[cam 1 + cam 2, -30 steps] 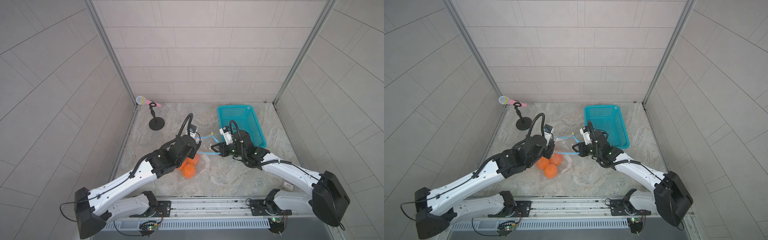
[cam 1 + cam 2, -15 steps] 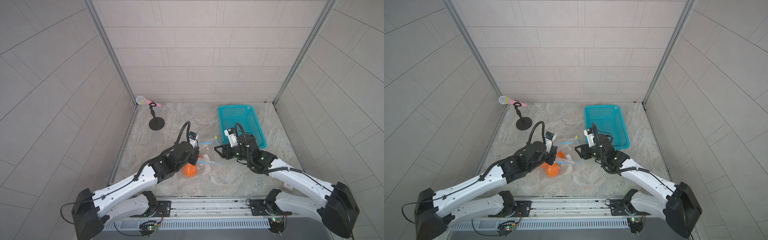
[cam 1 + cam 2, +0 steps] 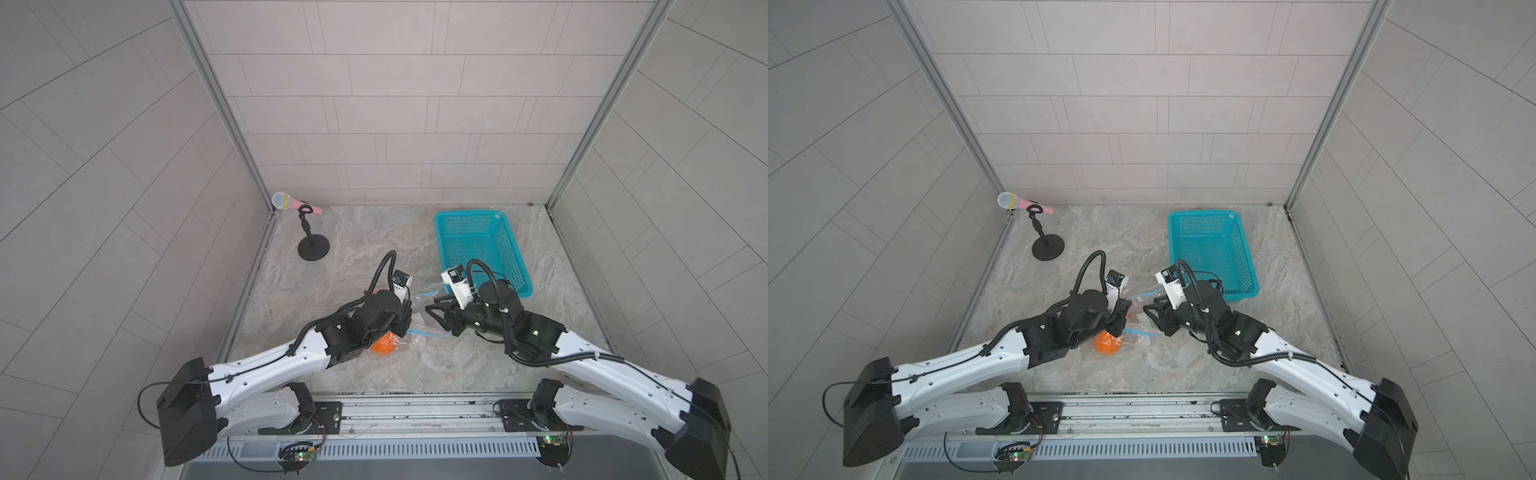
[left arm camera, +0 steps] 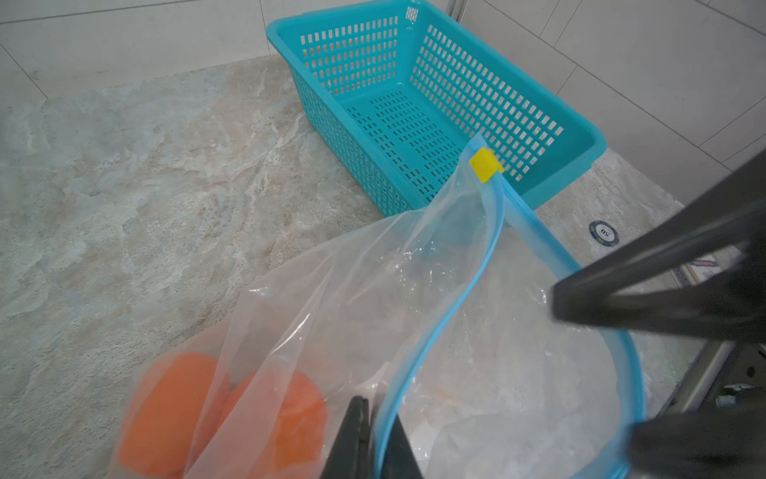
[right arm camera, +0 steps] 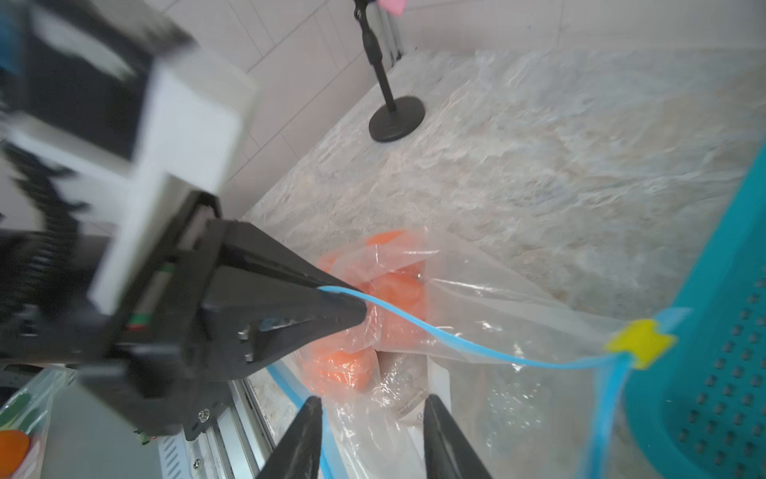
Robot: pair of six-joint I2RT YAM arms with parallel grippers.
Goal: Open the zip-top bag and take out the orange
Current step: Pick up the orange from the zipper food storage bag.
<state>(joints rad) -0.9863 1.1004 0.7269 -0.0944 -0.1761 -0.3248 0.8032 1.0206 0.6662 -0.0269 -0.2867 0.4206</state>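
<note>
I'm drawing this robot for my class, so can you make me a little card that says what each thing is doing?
bag: zip-top bag, clear, mouth pulled open
zip strip: zip strip, light blue, yellow slider at one end
fruit: oranges, inside the bag, none taken out yet
left gripper: left gripper, shut on the zip strip
right gripper: right gripper, open, at the bag's mouth
basket: basket, teal, near the slider end, nothing in it
</note>
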